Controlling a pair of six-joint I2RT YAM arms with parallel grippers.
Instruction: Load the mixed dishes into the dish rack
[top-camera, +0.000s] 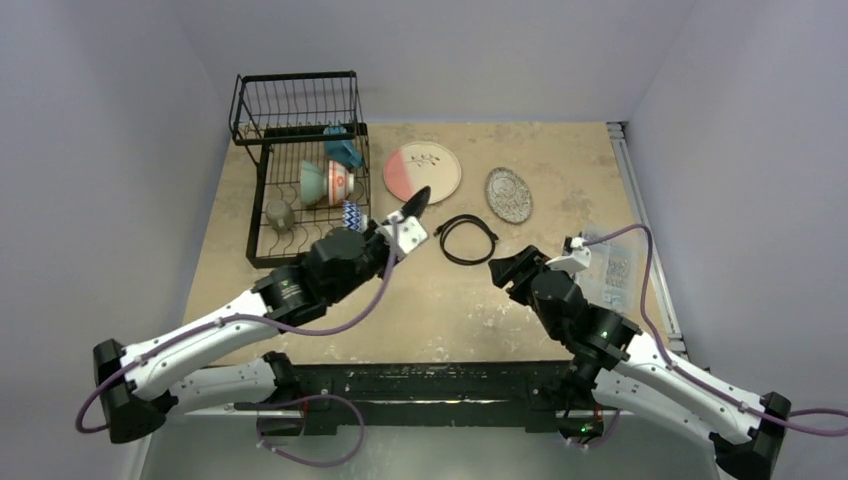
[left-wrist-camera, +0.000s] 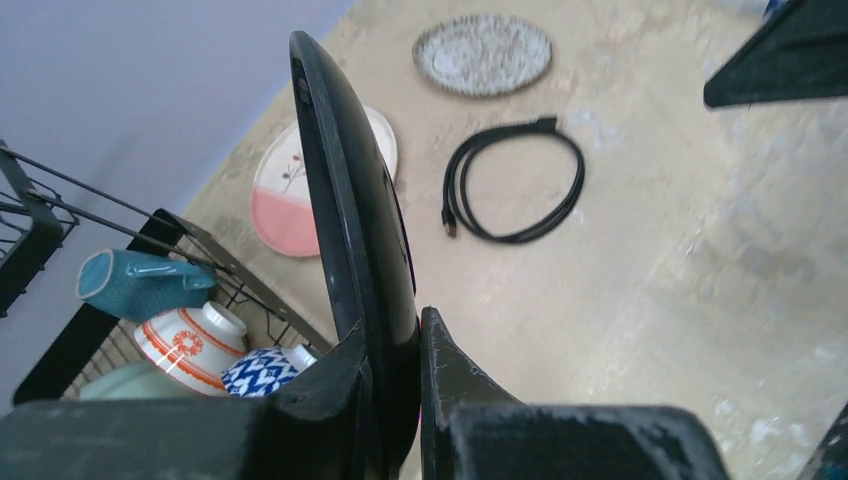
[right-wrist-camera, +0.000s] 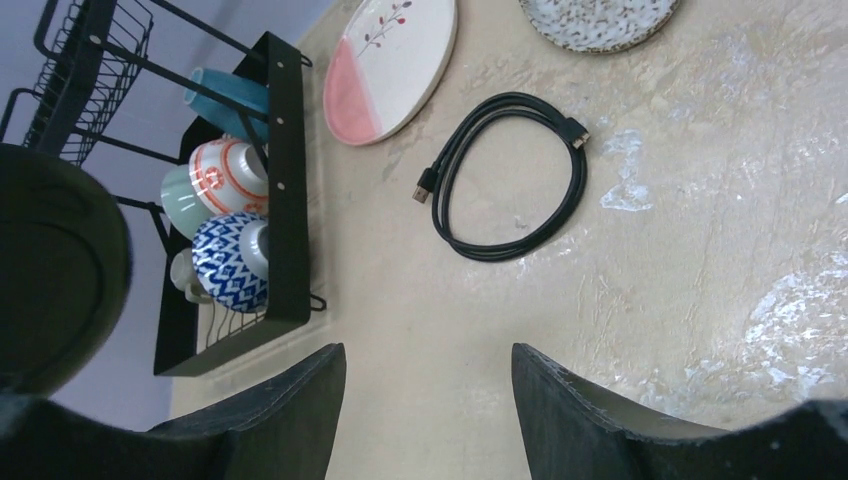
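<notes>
The glossy black round plate (top-camera: 416, 203) stood on edge in the air, its thin rim tilted slightly, just off the near right corner of the black wire dish rack (top-camera: 262, 200). The left end effector (top-camera: 403, 224) was clamped on its lower rim, one dark finger (left-wrist-camera: 455, 375) pressed to each face. That arm reached far forward across the mottled beige counter (top-camera: 450, 310), with its wrist rolled sideways.

In the rack's lower slotted tray sat a smooth mint-green bowl (top-camera: 311, 182) and a red-patterned white bowl (top-camera: 339, 183), both tipped on their sides. A teal-handled mug (top-camera: 343, 152), a small grey cup (top-camera: 280, 215) and a blue-and-white zigzag cup (top-camera: 355, 213) sat there too.

Flat on the counter beside the rack lay a pink-and-white large plate (top-camera: 422, 172). Further right lay a speckled grey small plate (top-camera: 508, 194), and nearer the arms a coiled black cable (top-camera: 468, 239).

The right end effector (top-camera: 505, 270) hovered low over bare counter with its fingers (right-wrist-camera: 290, 405) spread well apart, holding nothing, its wrist beside a clear plastic box (top-camera: 612, 265).
</notes>
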